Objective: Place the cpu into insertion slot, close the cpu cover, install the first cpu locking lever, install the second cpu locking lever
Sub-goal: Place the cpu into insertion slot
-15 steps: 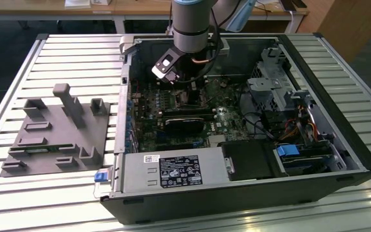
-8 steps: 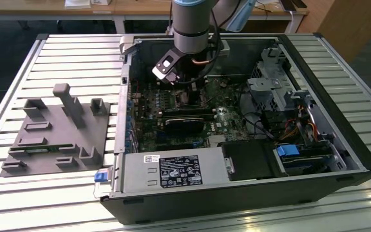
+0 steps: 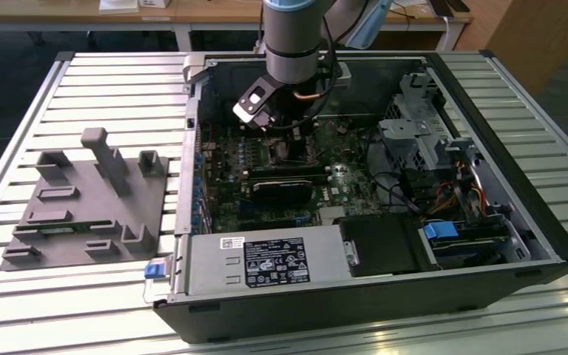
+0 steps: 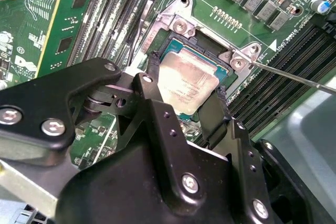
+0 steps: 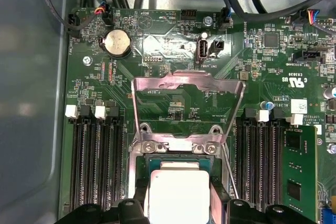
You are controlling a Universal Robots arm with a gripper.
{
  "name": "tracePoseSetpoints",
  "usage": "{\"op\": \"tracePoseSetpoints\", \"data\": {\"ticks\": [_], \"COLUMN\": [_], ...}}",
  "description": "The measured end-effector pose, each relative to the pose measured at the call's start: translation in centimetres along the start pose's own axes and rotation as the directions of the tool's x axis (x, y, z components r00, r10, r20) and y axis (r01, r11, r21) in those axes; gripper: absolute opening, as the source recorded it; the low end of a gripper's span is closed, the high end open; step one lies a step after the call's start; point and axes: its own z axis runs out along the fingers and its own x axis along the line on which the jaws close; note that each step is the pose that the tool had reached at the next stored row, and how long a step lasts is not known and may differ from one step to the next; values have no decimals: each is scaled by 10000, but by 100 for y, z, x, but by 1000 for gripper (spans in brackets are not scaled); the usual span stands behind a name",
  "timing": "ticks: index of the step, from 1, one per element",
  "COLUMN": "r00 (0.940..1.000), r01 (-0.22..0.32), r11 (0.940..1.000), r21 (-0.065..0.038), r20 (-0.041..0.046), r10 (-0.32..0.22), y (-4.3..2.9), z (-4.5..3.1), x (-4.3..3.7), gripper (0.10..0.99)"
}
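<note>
Claw (image 4: 186,81): clenched on the cpu (image 4: 185,83), pads (image 4: 153,72) on two opposite edges.
Cpu posn: straight under claw, lying flat in insertion slot (image 4: 207,51).
Cpu cover (image 5: 186,85): flipped up, just beyond slot.

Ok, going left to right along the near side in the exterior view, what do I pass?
Grey plastic fixture plate with upright blocks → small blue tab → silver metal box with a black label → black square housing → blue plastic clip.
</note>
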Motion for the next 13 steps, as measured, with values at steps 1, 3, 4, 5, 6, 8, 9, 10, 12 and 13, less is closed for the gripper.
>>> {"op": "tracePoseSetpoints", "data": {"ticks": [1,3,4,5,6,8,9,10,12,13], "r00": [10000,10000,10000,10000,10000,10000,10000,10000,10000,10000], "r01": [0,0,0,0,0,0,0,0,0,0], "r11": [10000,10000,10000,10000,10000,10000,10000,10000,10000,10000], "r21": [0,-1,-3,-3,-2,-1,-1,-1,-1,-1], "r20": [0,0,-4,-3,-2,-1,-1,0,0,-1], "r10": [0,0,0,0,0,0,0,0,0,0], "y": [0,0,0,0,0,0,0,0,0,0], "z": [0,1,3,3,3,3,3,3,1,-6], "x": [0,0,1,1,1,0,0,0,0,0], "gripper": [541,541,553,553,553,616,616,616,616,616]}}
